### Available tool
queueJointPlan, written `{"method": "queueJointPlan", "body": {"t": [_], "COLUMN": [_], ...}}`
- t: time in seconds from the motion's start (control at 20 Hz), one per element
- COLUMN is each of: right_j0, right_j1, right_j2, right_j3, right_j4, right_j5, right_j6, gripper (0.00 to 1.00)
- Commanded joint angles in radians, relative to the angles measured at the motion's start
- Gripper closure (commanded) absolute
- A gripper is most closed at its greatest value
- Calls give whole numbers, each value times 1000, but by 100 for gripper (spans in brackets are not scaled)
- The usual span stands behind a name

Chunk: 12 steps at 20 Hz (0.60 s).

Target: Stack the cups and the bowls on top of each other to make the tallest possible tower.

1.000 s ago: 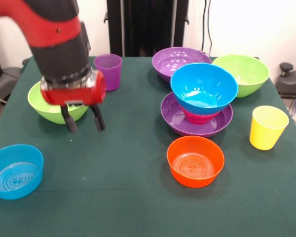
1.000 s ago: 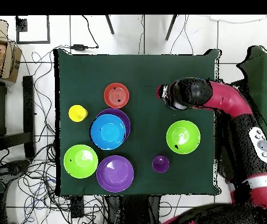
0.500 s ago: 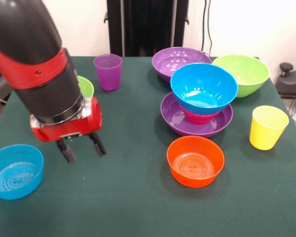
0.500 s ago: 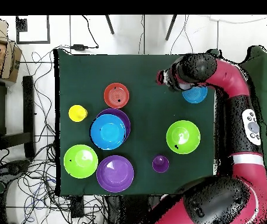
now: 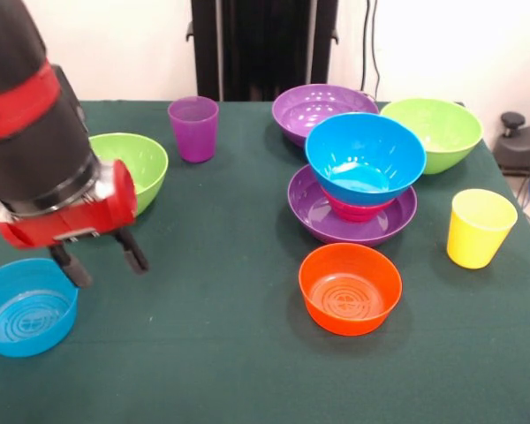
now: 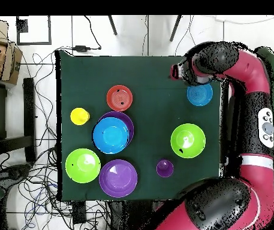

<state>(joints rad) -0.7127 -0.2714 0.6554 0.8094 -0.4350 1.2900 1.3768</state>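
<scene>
On the left of the front view I see a small see-through blue plastic bowl (image 5: 26, 306) on the green tabletop (image 5: 221, 353). My gripper (image 5: 100, 261) hangs well above the table, to the right of the bowl, with its two black fingers spread apart and holding nothing. Behind it sits a lime green plastic bowl (image 5: 137, 165), then a see-through purple plastic cup (image 5: 193, 128). In the middle stands the tower (image 5: 357, 190): a wide purple bowl, a red-pink bowl inside it and a big blue bowl on top. A small orange plastic bowl (image 5: 350, 288) sits in front of it. On the right stands a yellow plastic cup (image 5: 480, 227).
</scene>
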Motion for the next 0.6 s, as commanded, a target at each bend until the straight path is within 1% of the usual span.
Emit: {"method": "queueJointPlan", "body": {"t": [0.05, 0.2, 0.3, 0.35, 0.45, 0.6], "right_j0": [-2, -9, -12, -11, -20, -28], "right_j1": [-168, -179, -158, -135, -122, -90], "right_j2": [-43, -49, -48, -46, -47, -42], "right_j3": [103, 115, 106, 91, 99, 84], "right_j4": [-83, -102, -118, -130, -142, -166], "right_j5": [-39, -63, -88, -99, -125, -157], "right_j6": [-271, -290, -303, -311, -322, -345], "gripper": [0, 0, 0, 0, 0, 0]}}
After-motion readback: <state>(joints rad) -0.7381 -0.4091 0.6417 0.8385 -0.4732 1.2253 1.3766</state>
